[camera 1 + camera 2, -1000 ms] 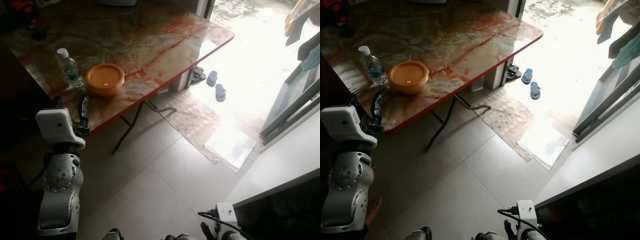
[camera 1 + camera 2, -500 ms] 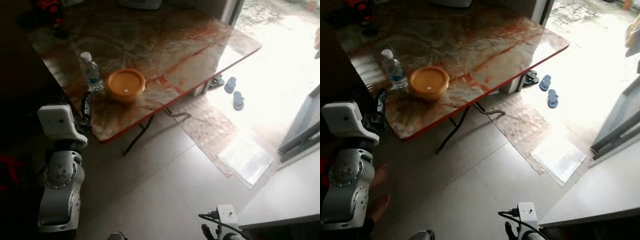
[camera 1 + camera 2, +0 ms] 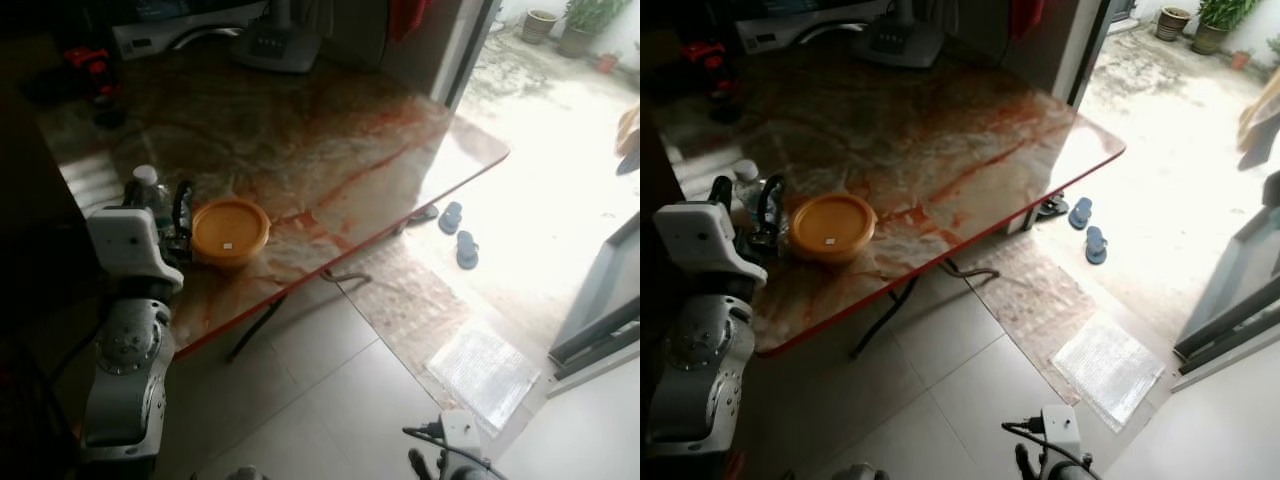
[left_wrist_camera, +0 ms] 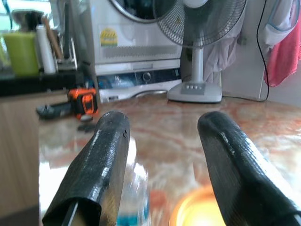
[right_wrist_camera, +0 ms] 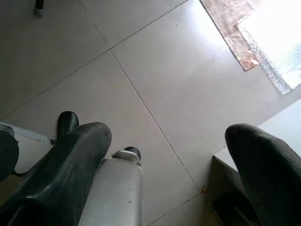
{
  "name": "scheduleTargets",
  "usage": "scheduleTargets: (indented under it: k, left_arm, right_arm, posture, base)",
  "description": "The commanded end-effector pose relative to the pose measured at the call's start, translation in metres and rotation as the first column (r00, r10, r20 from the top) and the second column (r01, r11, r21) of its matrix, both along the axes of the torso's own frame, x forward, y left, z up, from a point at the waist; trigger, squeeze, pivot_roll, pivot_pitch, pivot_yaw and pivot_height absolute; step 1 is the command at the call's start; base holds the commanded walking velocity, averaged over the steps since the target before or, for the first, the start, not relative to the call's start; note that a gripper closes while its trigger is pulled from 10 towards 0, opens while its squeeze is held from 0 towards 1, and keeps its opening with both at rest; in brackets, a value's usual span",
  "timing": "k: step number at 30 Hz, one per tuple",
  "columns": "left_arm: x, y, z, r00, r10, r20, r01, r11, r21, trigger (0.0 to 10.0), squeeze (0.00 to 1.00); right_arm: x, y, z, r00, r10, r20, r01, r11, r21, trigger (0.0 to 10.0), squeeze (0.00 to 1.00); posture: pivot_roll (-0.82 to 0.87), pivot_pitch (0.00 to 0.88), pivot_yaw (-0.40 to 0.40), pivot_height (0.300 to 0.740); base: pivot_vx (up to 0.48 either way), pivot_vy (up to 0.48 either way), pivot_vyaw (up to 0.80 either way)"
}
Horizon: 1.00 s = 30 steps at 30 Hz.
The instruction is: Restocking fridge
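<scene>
A small clear water bottle (image 3: 744, 186) with a white cap stands near the left edge of the marble-patterned table (image 3: 940, 130). Beside it sits a round orange lidded container (image 3: 832, 226). My left gripper (image 3: 746, 203) is open at the table's edge, its two black fingers (image 4: 101, 160) on either side of the bottle (image 4: 135, 188). In the left wrist view the blurred bottle stands close to one finger, with the orange container (image 4: 197, 212) to its right. My right gripper (image 5: 167, 134) hangs open, low over the floor tiles.
A fan (image 4: 197, 47), a washing machine (image 4: 136, 37) and an orange tape measure (image 4: 83, 101) are at the table's far side. Folding table legs (image 3: 255, 325) stand beneath the red edge. Blue sandals (image 3: 460, 235) and a mat (image 3: 485, 365) lie by the bright doorway.
The whole picture has shifted, so the camera turned to take in more of the table's far side. My left gripper has moved over to the bottle, with a finger on each side of it.
</scene>
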<state>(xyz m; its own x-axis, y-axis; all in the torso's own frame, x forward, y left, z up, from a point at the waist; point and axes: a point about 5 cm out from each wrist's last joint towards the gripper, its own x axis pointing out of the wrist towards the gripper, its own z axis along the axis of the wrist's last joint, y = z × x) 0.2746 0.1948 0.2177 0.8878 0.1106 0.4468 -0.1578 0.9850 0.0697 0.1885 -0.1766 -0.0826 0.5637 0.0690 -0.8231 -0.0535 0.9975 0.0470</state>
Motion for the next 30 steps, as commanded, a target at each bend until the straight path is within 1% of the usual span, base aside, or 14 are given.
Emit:
scheduleTargets:
  k: [1, 11, 14, 19, 22, 24, 25, 27, 29, 30]
  left_arm:
    - [0.0, -0.005, 0.006, 1.0, -0.017, 0.017, 0.017, 1.0, 0.005, 10.0, 0.0]
    - [-0.001, -0.007, 0.011, 0.999, -0.002, 0.037, 0.002, 1.0, 0.016, 10.0, 0.0]
    - [-0.001, -0.009, 0.013, 0.999, -0.002, 0.039, 0.0, 0.999, 0.041, 10.0, 0.0]
    - [0.001, -0.01, 0.016, 0.999, -0.017, 0.036, 0.015, 0.999, 0.044, 10.0, 0.0]
    - [0.003, -0.012, 0.018, 0.999, -0.041, 0.034, 0.039, 0.998, 0.045, 10.0, 0.0]
    - [0.006, -0.019, 0.018, 0.992, -0.123, 0.007, 0.122, 0.991, 0.046, 10.0, 0.0]
    - [0.006, -0.019, 0.018, 0.992, -0.123, 0.007, 0.122, 0.991, 0.046, 10.0, 0.0]
    - [0.008, -0.032, 0.023, 0.967, -0.254, -0.018, 0.254, 0.965, 0.067, 10.0, 0.0]
    - [0.008, -0.039, 0.024, 0.946, -0.321, -0.05, 0.324, 0.941, 0.098, 10.0, 0.0]
    - [0.008, -0.043, 0.023, 0.928, -0.365, -0.074, 0.371, 0.921, 0.118, 10.0, 0.0]
  right_arm:
    - [-0.007, -0.011, -0.002, 1.0, -0.006, -0.024, 0.006, 0.999, -0.033, 10.0, 0.0]
    - [-0.006, -0.011, -0.002, 1.0, -0.013, -0.021, 0.012, 1.0, -0.021, 10.0, 0.0]
    - [-0.006, -0.01, -0.002, 1.0, -0.007, -0.023, 0.007, 1.0, -0.023, 10.0, 0.0]
    - [-0.006, -0.01, -0.002, 1.0, -0.018, -0.022, 0.018, 1.0, -0.019, 10.0, 0.0]
    - [-0.006, -0.009, -0.002, 0.999, -0.032, -0.021, 0.031, 0.999, -0.011, 10.0, 0.0]
    - [-0.006, -0.01, -0.002, 0.999, -0.037, -0.021, 0.037, 0.999, -0.013, 10.0, 0.0]
    - [-0.006, -0.01, -0.002, 0.999, -0.037, -0.021, 0.037, 0.999, -0.013, 10.0, 0.0]
    - [-0.006, -0.01, -0.002, 0.999, -0.038, -0.02, 0.038, 0.999, -0.013, 10.0, 0.0]
    - [-0.006, -0.01, -0.002, 0.999, -0.04, -0.019, 0.039, 0.999, -0.012, 10.0, 0.0]
    - [-0.006, -0.01, -0.002, 0.999, -0.039, -0.019, 0.039, 0.999, -0.012, 10.0, 0.0]
  posture:
    - [0.04, 0.147, -0.083, 0.74]
    - [0.05, 0.178, -0.086, 0.74]
    - [0.05, 0.183, -0.086, 0.74]
    - [0.05, 0.192, -0.084, 0.74]
    - [0.06, 0.194, -0.084, 0.74]
    - [0.06, 0.195, -0.084, 0.74]
    - [0.06, 0.195, -0.084, 0.74]
    - [0.06, 0.197, -0.088, 0.74]
    - [0.06, 0.196, -0.089, 0.74]
    - [0.07, 0.195, -0.088, 0.74]
  base:
    - [0.349, 0.0, 0.8]
    - [0.349, 0.0, 0.75]
    - [0.0, 0.0, 0.8]
    - [0.0, 0.0, 0.79]
    - [0.0, 0.0, 0.15]
    - [0.0, 0.0, 0.0]
    - [0.0, 0.0, 0.0]
    - [0.0, 0.0, 0.0]
    - [0.0, 0.0, 0.0]
    - [0.0, 0.0, 0.0]
